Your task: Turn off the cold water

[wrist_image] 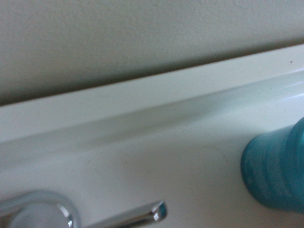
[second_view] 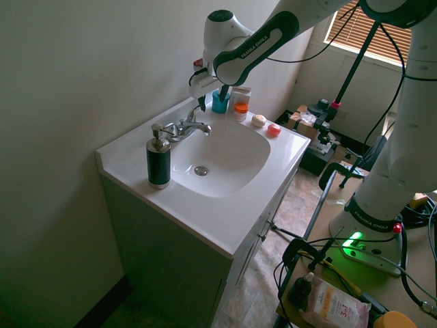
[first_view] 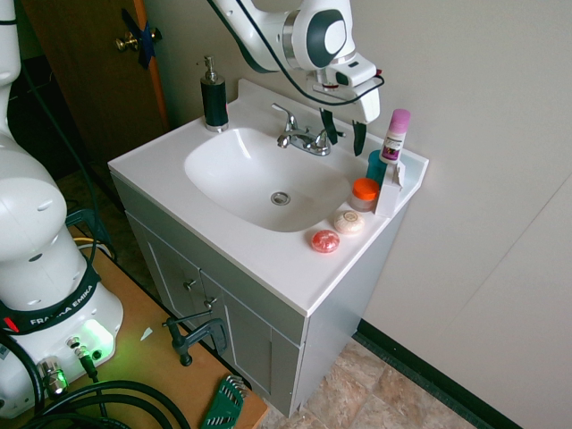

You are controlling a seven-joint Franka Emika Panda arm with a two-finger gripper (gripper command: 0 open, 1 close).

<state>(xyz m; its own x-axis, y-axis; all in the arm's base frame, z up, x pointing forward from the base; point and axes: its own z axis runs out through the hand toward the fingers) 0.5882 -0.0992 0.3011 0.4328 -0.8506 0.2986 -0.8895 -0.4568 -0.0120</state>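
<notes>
The gripper (first_view: 342,130) hangs open and empty above the counter's far edge, between the flat cold-water lever (first_view: 322,136) of the chrome faucet (first_view: 302,138) and the teal cup (first_view: 376,166).

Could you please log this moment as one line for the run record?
gripper: open, above counter, beside flat lever | no contact | faucet: no stream visible | teal cup: adjacent

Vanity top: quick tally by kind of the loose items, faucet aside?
Soap dispenser: 1
Teal cup: 1
Pink-capped bottle: 1
Orange-lidded jar: 1
Round soaps: 2, pink and cream
White box: 1
Total: 7
</notes>
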